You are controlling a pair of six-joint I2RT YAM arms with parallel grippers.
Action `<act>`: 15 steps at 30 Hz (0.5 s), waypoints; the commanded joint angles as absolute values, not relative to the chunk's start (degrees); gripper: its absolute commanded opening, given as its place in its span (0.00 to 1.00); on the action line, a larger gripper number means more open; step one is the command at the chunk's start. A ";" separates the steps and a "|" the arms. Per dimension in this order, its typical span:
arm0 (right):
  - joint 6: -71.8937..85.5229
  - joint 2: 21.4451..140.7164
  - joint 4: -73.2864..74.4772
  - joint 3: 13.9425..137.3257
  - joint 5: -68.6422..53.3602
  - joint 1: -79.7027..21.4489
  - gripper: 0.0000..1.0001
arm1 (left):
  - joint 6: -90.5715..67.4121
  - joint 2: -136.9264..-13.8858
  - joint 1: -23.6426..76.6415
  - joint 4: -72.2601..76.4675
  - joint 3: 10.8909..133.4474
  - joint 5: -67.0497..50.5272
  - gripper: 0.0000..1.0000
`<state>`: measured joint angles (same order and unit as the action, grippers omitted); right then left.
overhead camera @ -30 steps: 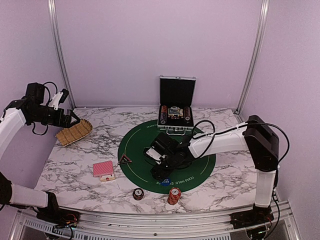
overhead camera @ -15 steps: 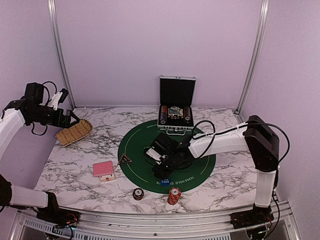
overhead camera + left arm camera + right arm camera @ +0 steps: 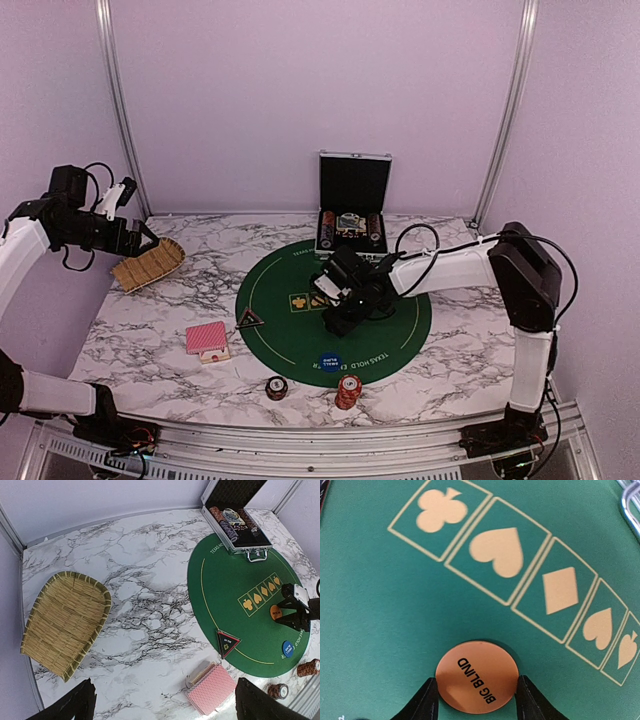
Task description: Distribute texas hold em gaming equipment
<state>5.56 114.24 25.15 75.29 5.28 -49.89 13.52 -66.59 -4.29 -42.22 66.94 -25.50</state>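
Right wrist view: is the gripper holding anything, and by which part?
The orange BIG BLIND disc, pinched at its opposite edges between the right gripper's fingers.

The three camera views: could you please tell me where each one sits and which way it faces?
Top external: above and behind the bases, looking down and forward across the marble table to the chip case; left arm and right arm show.
Left wrist: high over the table's left, looking down on the basket and green mat; left gripper open at the bottom edge.
Right wrist: close above the mat, facing down; right gripper closed on the orange disc.
Shared: both wrist views show the orange disc and suit symbols.
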 commanded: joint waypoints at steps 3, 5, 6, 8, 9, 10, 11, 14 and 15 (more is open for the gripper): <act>4.64 113.07 23.33 72.80 6.81 -42.68 0.50 | 14.40 -65.76 -4.55 -44.20 67.84 -25.88 0.99; 4.71 113.03 22.63 72.41 6.87 -40.56 0.50 | 14.50 -65.84 -4.57 -44.23 67.92 -25.84 0.99; 4.79 113.10 22.46 72.31 7.14 -39.39 0.50 | 14.52 -65.92 -4.55 -44.27 67.94 -25.78 0.99; 4.90 113.02 21.97 72.27 7.72 -37.28 0.50 | 14.68 -65.92 -4.57 -44.38 67.94 -25.76 0.99; 5.00 113.09 21.81 72.33 7.97 -36.15 0.50 | 14.67 -65.98 -4.56 -44.44 67.94 -25.75 0.99; 5.07 113.11 21.58 72.50 8.10 -35.18 0.51 | 14.71 -66.00 -4.57 -44.39 67.94 -25.72 0.99; 5.09 113.05 21.35 72.69 8.21 -34.15 0.50 | 14.69 -66.13 -4.57 -44.45 67.98 -25.68 0.99; 5.19 112.91 21.20 73.33 8.85 -31.44 0.50 | 14.80 -66.12 -4.57 -44.63 68.09 -25.63 0.99; 5.14 112.93 21.06 73.52 8.94 -30.70 0.51 | 14.93 -66.10 -4.57 -44.63 68.11 -25.64 0.99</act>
<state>5.37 113.67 21.19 73.23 6.22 -33.69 14.17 -66.59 -4.29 -42.61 66.94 -25.47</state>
